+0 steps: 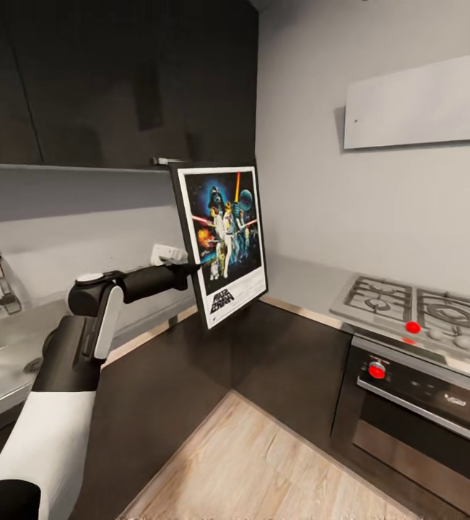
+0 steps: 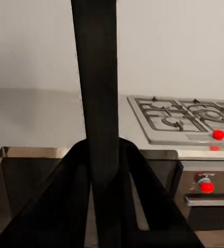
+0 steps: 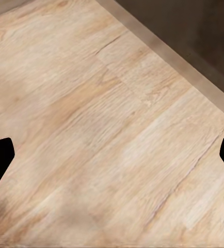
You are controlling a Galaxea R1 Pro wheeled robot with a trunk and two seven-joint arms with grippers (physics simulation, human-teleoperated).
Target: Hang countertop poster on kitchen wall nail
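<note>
Poster [image 1: 224, 242] hangs clenched in my left tool [image 1: 185, 269], lifted clear above the counter [image 1: 299, 278] beside the hob [image 1: 415, 310]; I'm mid-carry, and next must find a wall nail.

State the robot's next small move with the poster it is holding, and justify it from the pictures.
Probably carry the poster on towards the wall while looking for a nail: the left gripper clamps its edge, holding it in the air above the corner countertop, touching nothing, and no nail is clearly visible.

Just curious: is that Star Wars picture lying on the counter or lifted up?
Lifted. The poster is upright, slightly tilted, above the countertop, its edge pinched in the left hand.
</note>
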